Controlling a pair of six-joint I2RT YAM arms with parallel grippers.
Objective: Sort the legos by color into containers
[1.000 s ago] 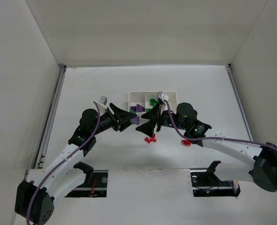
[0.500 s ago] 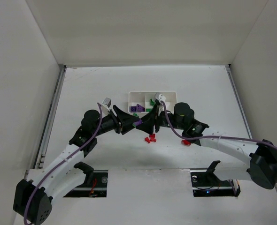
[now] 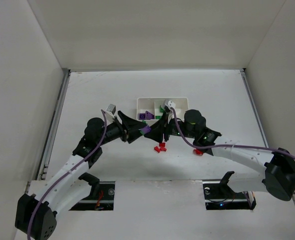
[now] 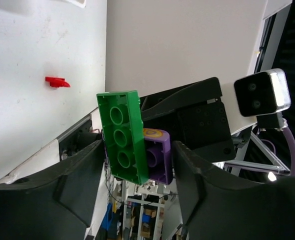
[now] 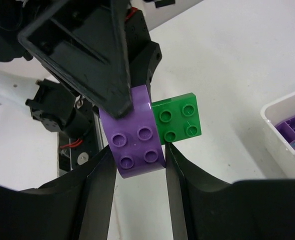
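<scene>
A purple lego point(image 5: 137, 142) and a green lego point(image 5: 180, 117) are stuck together and hang above the table point(image 3: 227, 100) between both arms. My right gripper point(image 5: 137, 155) is shut on the purple lego, a finger against each side. My left gripper point(image 4: 137, 150) faces it with its jaws standing open around the joined pair point(image 4: 135, 145), thin gaps showing. From above, the pair point(image 3: 146, 130) sits between the left gripper point(image 3: 141, 129) and the right gripper point(image 3: 156, 132). The white tray point(image 3: 180, 99) of containers holds purple legos point(image 3: 143, 115) on the left and green legos point(image 3: 162, 107) in the middle.
Red legos point(image 3: 160, 148) lie on the table just below the grippers, and another red piece point(image 3: 198, 151) lies under the right forearm. The right wrist camera point(image 3: 171, 103) covers part of the tray. White walls enclose the table on three sides.
The right gripper closed on the purple lego. The left jaws widened around the joined pair.
</scene>
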